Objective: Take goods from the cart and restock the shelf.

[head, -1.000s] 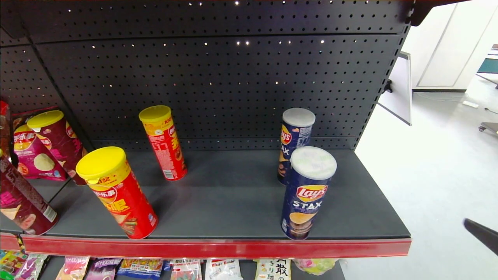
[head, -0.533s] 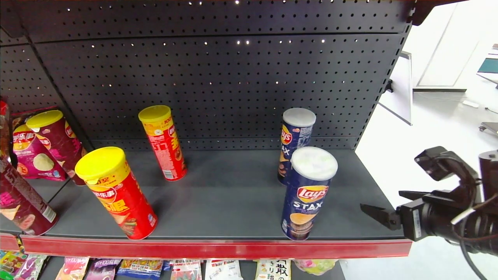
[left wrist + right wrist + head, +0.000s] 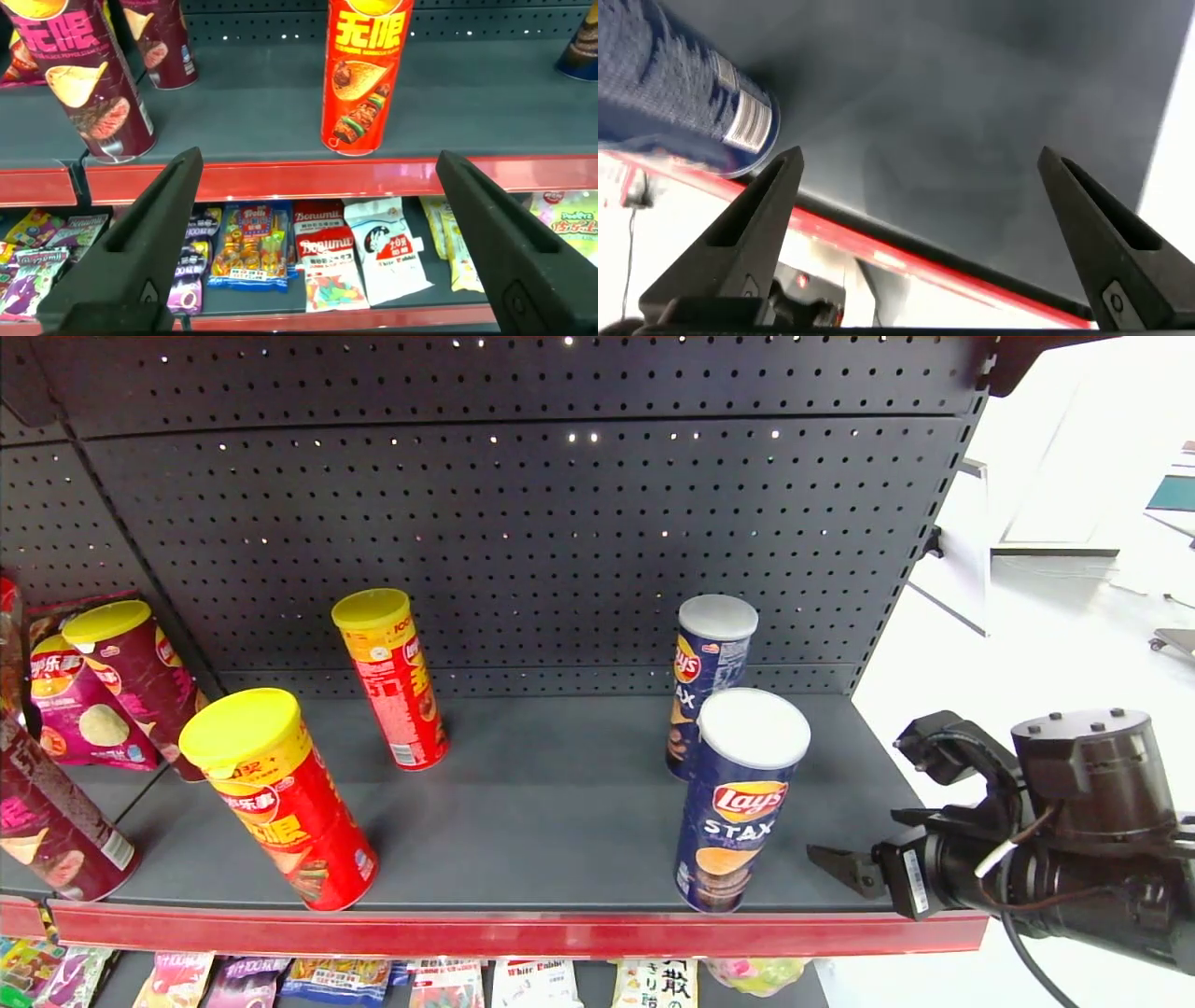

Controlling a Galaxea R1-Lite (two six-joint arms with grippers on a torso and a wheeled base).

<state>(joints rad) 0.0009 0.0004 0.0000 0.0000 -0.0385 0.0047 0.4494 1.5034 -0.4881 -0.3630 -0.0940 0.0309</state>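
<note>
The dark shelf board (image 3: 560, 821) carries two red cans with yellow lids, one at the front (image 3: 280, 803) and one at the back (image 3: 392, 681). Two blue cans stand right of the middle, front (image 3: 738, 803) and back (image 3: 705, 672). My right gripper (image 3: 868, 845) hangs open and empty over the shelf's front right corner, just right of the front blue can (image 3: 682, 93). In the right wrist view its fingers (image 3: 738, 252) spread wide over bare board. My left gripper (image 3: 318, 159) is open and empty, below and in front of the front red can (image 3: 364, 75).
Maroon cans (image 3: 131, 681) and a chip bag stand on the neighbouring shelf to the left, one maroon can (image 3: 89, 84) near its front edge. Snack packets (image 3: 327, 261) hang below the red front strip (image 3: 513, 933). The perforated back panel (image 3: 560, 551) closes the rear. Open floor lies right.
My right arm has come in from the right and moved left to the shelf's front right corner, gripper open. The cans have not moved.
</note>
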